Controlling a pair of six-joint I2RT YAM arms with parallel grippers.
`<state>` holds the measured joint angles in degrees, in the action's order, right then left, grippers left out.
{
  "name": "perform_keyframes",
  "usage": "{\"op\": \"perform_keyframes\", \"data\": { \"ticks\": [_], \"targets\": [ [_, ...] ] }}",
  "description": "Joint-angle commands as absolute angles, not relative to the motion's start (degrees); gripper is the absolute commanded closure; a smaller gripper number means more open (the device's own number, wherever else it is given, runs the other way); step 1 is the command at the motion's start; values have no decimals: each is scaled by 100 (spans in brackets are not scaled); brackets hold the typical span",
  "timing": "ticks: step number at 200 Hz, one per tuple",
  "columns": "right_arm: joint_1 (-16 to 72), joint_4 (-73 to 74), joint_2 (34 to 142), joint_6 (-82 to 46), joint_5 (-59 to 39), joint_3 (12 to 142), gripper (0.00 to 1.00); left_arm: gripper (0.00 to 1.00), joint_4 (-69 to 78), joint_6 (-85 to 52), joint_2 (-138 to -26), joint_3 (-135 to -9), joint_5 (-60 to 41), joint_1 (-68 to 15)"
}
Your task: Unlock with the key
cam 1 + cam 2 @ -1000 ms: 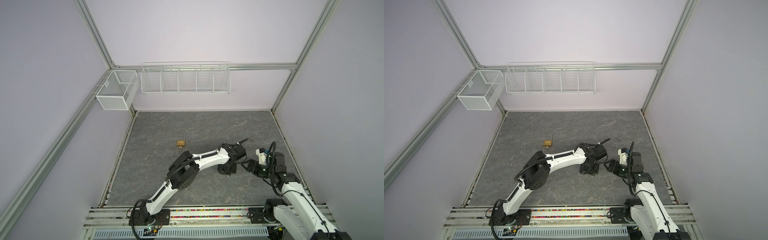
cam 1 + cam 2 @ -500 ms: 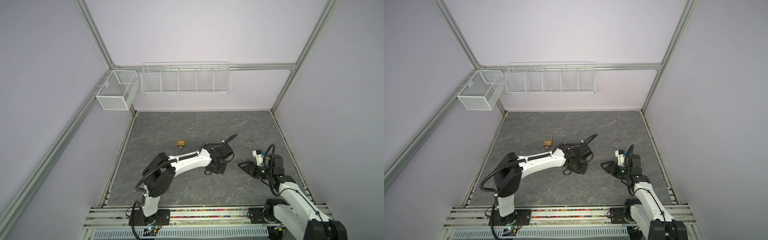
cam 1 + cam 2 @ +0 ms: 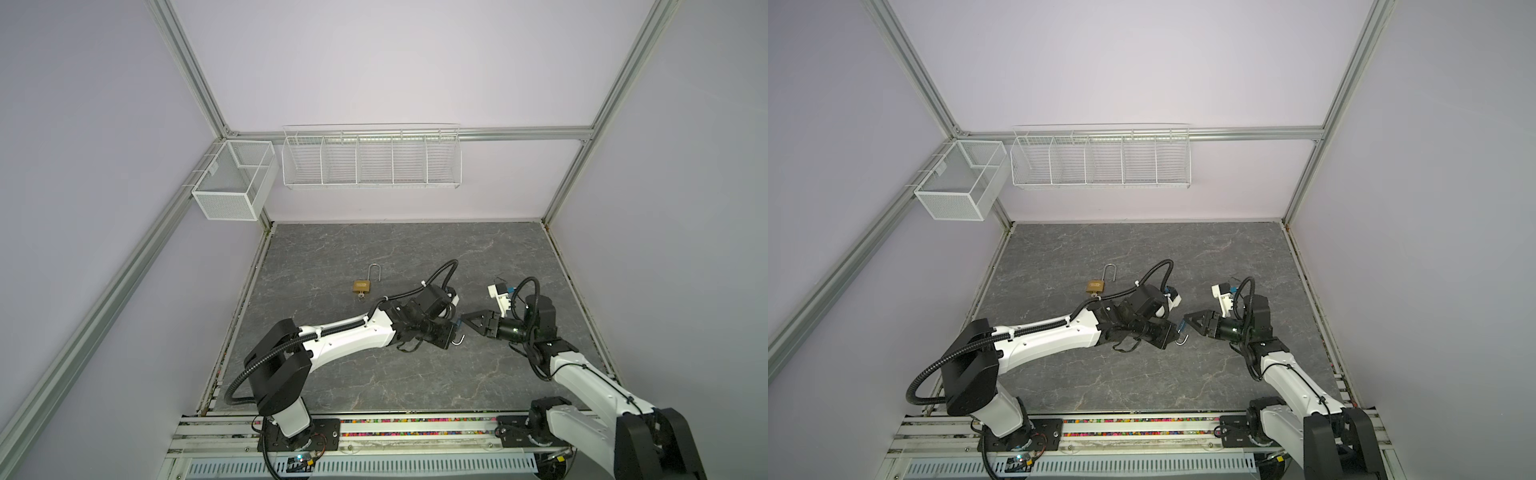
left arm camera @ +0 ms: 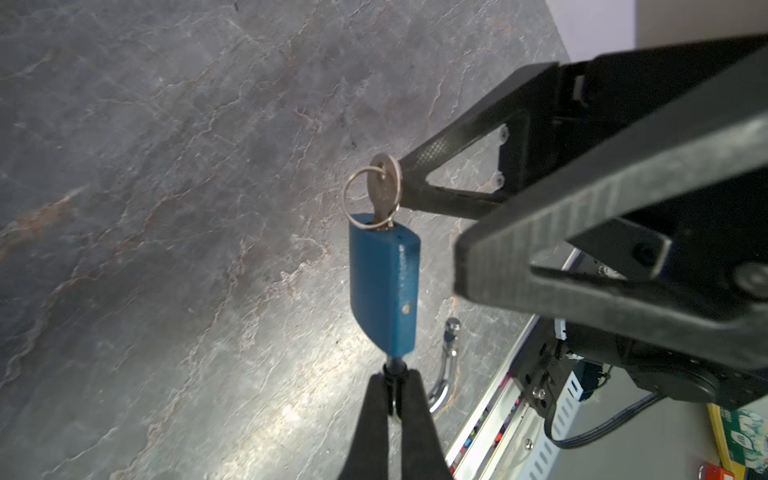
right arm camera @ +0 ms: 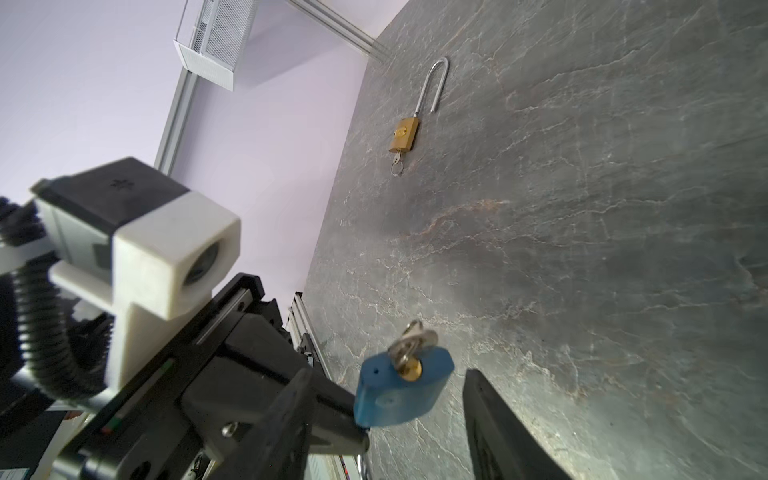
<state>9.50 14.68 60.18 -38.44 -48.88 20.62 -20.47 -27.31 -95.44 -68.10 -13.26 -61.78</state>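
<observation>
Here, a blue padlock [image 4: 384, 282] is held over the grey surface [image 4: 166, 208] by the left claw [image 4: 395, 379], clenched on its shackle [image 4: 446, 361], with a ringed silver key [image 4: 386, 187] seated in its base. The right claw [image 3: 465, 327] is spread open beside the key; the shackle's free end seems unseated.

We see a dark grey, marble-veined slab tabletop [image 3: 415, 249] framed by pale walls and aluminium rails. One thing lies flat on it: a small brass padlock [image 3: 362, 285] with a squarish golden body, left of the middle in both top views [image 3: 1095, 285]. Its long silver U-shaped shackle [image 5: 434, 83] points toward the back wall, one leg free of the body. A small silver key [image 5: 397, 158] sits in the body's near end, its wire ring [image 5: 397, 169] resting on the slab.
</observation>
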Motion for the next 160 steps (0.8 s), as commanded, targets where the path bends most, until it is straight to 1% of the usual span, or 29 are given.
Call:
{"op": "perform_keyframes", "data": {
  "ticks": [1, 26, 29, 37, 73, 78, 93, 99, 102, 108, 115, 123, 128, 160],
  "targets": [
    [1056, 1740, 6195, -3937, -4828, 2221, 42, 100, -1513, -2632, -9286, -6721, -1558, -6192],
    [1143, 2074, 6569, -4055, -4821, 2300, 44, 100, -1275, -2676, -9298, -6600, -1643, -6193],
    [1292, 2127, 6622, -4075, -4810, 2310, 44, 100, -1226, -2681, -9302, -6581, -1676, -6185],
    [1354, 2232, 6738, -4138, -4748, 2350, 44, 100, -1087, -2719, -9308, -6505, -1737, -6181],
    [1463, 2369, 7277, -4144, -4563, 2637, 47, 100, -442, -2865, -9249, -6064, -2016, -6129],
    [1482, 2425, 7373, -4155, -4590, 2681, 50, 100, -305, -2901, -9227, -5989, -2069, -6113],
    [1517, 2629, 7667, -4213, -4743, 2812, 73, 100, -215, -2962, -9156, -5870, -2021, -6040],
    [1517, 2701, 7762, -4250, -4789, 2849, 78, 100, -190, -2961, -9121, -5828, -2030, -5998],
    [1519, 2733, 7807, -4270, -4810, 2860, 79, 100, -176, -2962, -9102, -5810, -2030, -5976],
    [1525, 2803, 7875, -4298, -4839, 2873, 79, 100, -140, -2962, -9065, -5771, -2060, -5941],
    [1537, 2847, 7939, -4307, -4860, 2882, 74, 100, -60, -2953, -9024, -5712, -2129, -5903],
    [1547, 2804, 7980, -4286, -4860, 2891, 64, 100, -48, -2904, -8998, -5680, -2136, -5877],
    [1549, 2738, 7976, -4249, -4837, 2892, 59, 100, -84, -2867, -8991, -5679, -2107, -5865],
    [1555, 2198, 7540, -3887, -4530, 2790, 56, 100, -483, -2691, -9015, -5690, -2106, -5737]
  ]
}}
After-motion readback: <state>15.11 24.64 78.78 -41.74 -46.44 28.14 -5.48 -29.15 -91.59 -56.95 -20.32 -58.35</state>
